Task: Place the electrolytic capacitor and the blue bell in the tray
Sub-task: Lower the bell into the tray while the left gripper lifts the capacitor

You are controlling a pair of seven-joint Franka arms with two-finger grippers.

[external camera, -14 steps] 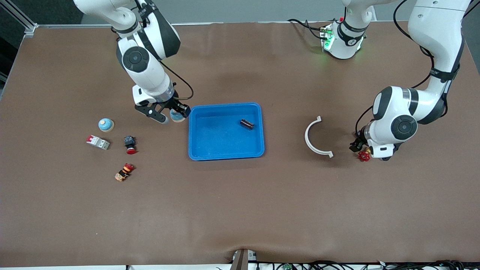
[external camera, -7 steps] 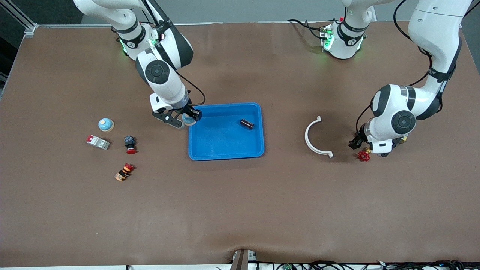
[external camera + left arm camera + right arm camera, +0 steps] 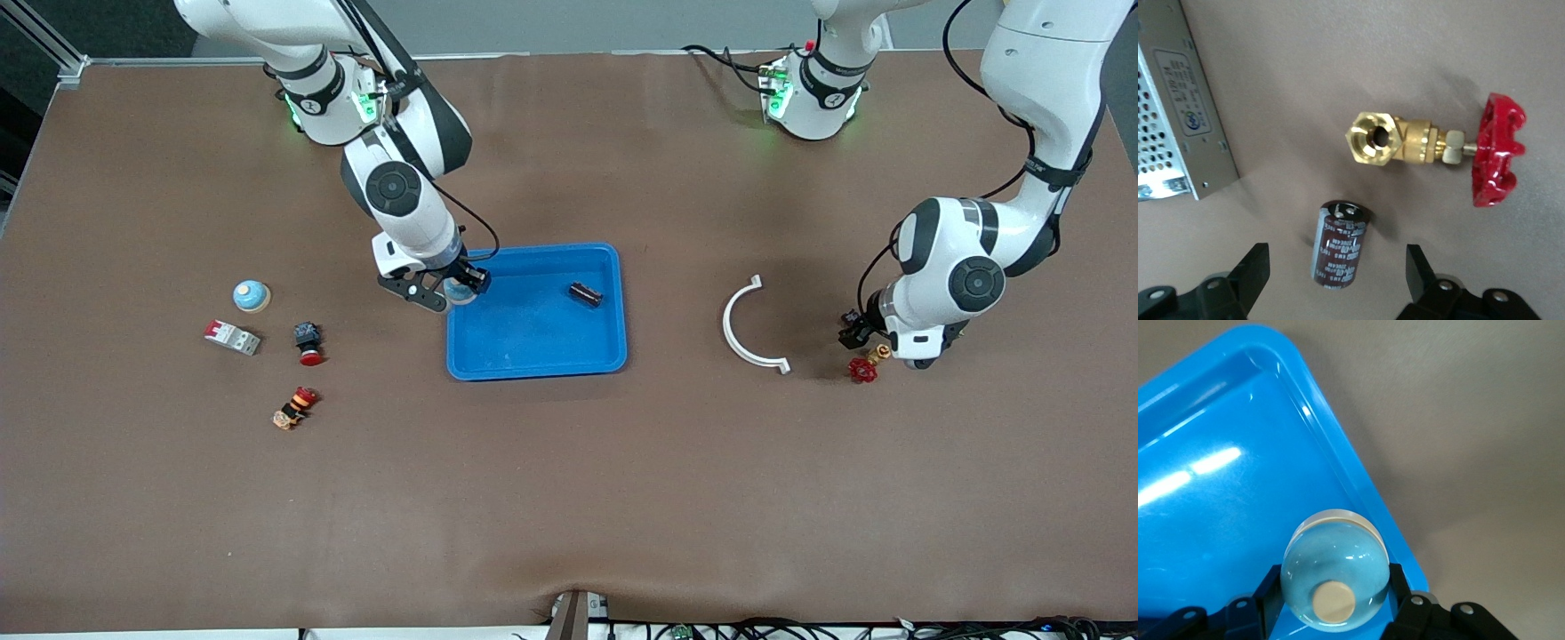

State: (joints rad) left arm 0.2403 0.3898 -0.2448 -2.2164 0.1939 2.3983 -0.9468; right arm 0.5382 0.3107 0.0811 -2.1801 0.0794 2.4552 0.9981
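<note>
The bright-blue tray lies mid-table, and its corner fills the right wrist view. My right gripper is shut on a pale blue bell with a cream button. It hangs over the tray's rim at the right arm's end. One dark capacitor lies inside the tray. A second brown electrolytic capacitor lies on the table. My left gripper hangs open over it, a finger on each side, neither touching it.
A brass valve with a red handwheel and a perforated metal box lie close to that capacitor. A white curved bracket lies nearby. Another blue bell, a breaker and two red buttons lie toward the right arm's end.
The right arm has carried the blue bell from beside the tray to over its rim. The left arm has shifted slightly above the valve and capacitor.
</note>
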